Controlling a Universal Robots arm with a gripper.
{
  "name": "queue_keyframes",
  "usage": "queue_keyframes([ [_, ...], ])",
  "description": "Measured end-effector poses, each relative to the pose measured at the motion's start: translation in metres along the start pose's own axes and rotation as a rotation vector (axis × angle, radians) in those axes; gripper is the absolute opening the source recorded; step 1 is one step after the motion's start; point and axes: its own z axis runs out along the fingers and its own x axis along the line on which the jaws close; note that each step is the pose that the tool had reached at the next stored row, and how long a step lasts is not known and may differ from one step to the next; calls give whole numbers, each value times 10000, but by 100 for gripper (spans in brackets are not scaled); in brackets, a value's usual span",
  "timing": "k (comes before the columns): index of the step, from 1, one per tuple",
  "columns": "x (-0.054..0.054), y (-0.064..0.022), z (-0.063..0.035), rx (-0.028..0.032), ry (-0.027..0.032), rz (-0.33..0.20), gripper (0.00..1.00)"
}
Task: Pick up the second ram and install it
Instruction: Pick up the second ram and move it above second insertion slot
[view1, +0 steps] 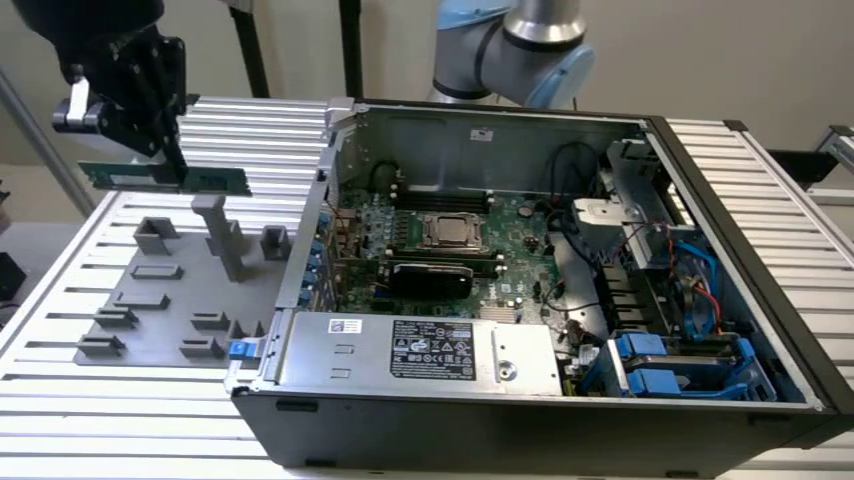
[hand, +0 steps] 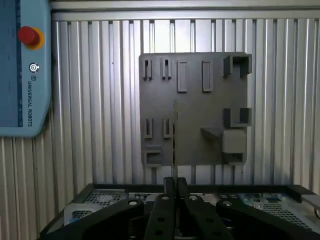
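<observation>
Nearest in the exterior view stands the dark front wall of an open black computer case (view1: 534, 425), lying on a slatted aluminium table (view1: 94, 430). Just inside that wall sits a silver power supply box with a black label (view1: 427, 350), and towards the exterior view's right are blue plastic drive brackets (view1: 667, 365). Beyond the supply lies the green motherboard (view1: 514, 225) with its square metal CPU socket (view1: 454, 232). To the exterior view's left of the case, a flat grey plastic holder tray (view1: 147, 300) with upright blocks rests on the table. Above the tray's far part hangs the black gripper (view1: 171, 160), its jaws clenched on the second ram (view1: 167, 178), a long, thin green circuit-board strip held level in the air, clear of the tray and outside the case. In the wrist view the gripper (hand: 175, 186) pinches the strip (hand: 174, 145) edge-on over the tray (hand: 195, 135). Behind the case rises the light-blue and silver robot arm (view1: 534, 50).
</observation>
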Motion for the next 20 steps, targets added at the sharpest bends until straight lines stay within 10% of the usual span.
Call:
queue_keyframes([
  [9, -20, -396, -237, -1, -80, 0, 0],
  [20, -43, -893, -246, -13, -562, -1, 0],
])
